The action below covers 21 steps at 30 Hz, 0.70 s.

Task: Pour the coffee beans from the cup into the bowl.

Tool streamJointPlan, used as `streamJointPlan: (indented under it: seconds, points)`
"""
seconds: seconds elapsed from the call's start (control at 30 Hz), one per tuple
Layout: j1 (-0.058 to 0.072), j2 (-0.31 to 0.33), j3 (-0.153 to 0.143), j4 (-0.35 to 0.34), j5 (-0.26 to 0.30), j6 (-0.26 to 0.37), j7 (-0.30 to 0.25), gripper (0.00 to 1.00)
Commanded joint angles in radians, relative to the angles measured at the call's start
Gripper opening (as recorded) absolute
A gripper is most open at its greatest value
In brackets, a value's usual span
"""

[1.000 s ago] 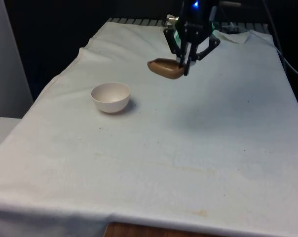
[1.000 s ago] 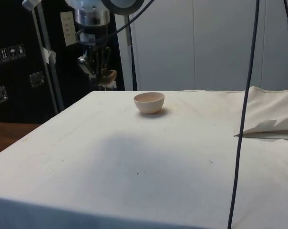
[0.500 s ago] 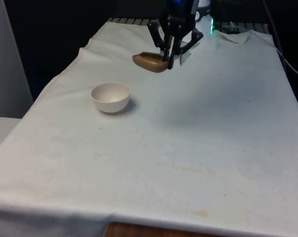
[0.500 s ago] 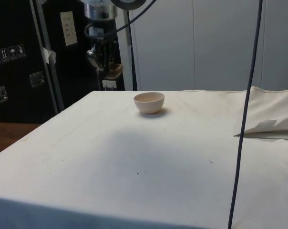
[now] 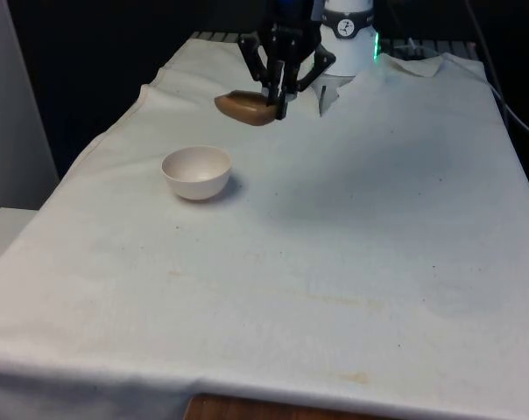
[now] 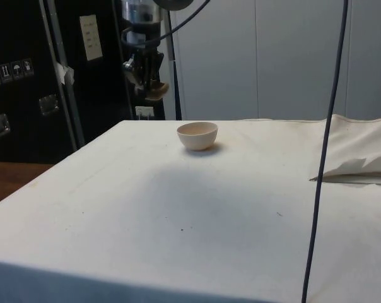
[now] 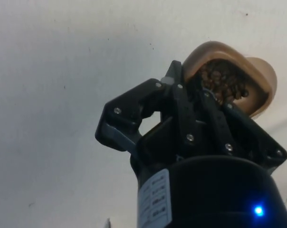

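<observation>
The gripper [image 5: 279, 98] is closed on the rim of the cup [image 5: 243, 107], pinching one wall of it between the two fingers, so the tan cup hangs off to one side of the fingers rather than under them. That rim grip looks chosen for pouring: it leaves the mouth unobstructed and lets a roll of the wrist tip the cup over its free edge. In the wrist view the cup [image 7: 229, 83] is seen from above with the beans [image 7: 219, 81] piled dark brown inside it, none on the cloth [image 5: 352, 227] below, so the load seems intact and the cup is held about level to keep it that way. Taking the bowl [image 5: 196, 171] as the landmark: the cup is in the air, above the bowl's height, a little nearer the front camera than the bowl and somewhat to the front view's right of it, near but not over it. In the side view the cup [image 6: 155, 95] sits higher than the bowl [image 6: 197, 135] and off to its left, clear of its rim. The bowl stands upright on the cloth, pale and apparently empty, its open mouth ready to receive. By my reading this is the carry stage; the pour has not begun. What remains is to bring the cup's free lip over the bowl's centre before tilting, since tipping from here would drop beans on the cloth beside the bowl.
</observation>
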Motion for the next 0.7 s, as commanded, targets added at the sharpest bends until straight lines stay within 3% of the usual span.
streamJointPlan:
  seconds: [0.0,0.2,0.23,0.27,0.3,0.5,0.53,0.57,0.67]
  points:
    - [-0.009,-0.010,0.006,-0.014,0.029,0.018,-0.024,0.00]
    - [-0.013,-0.014,-0.016,-0.024,0.100,0.036,-0.089,0.00]
    - [-0.004,-0.007,-0.026,-0.013,0.083,0.023,-0.076,0.00]
    - [-0.013,-0.017,-0.024,-0.029,0.117,0.039,-0.108,0.00]
    - [-0.013,-0.018,-0.028,-0.030,0.125,0.039,-0.116,0.00]
    - [-0.014,-0.031,-0.054,-0.048,0.156,0.038,-0.162,0.00]
    - [-0.007,-0.019,-0.059,-0.033,0.139,0.026,-0.144,0.00]
    - [-0.015,-0.033,-0.058,-0.051,0.161,0.038,-0.168,0.00]
    - [-0.016,-0.040,-0.072,-0.062,0.182,0.037,-0.194,0.00]
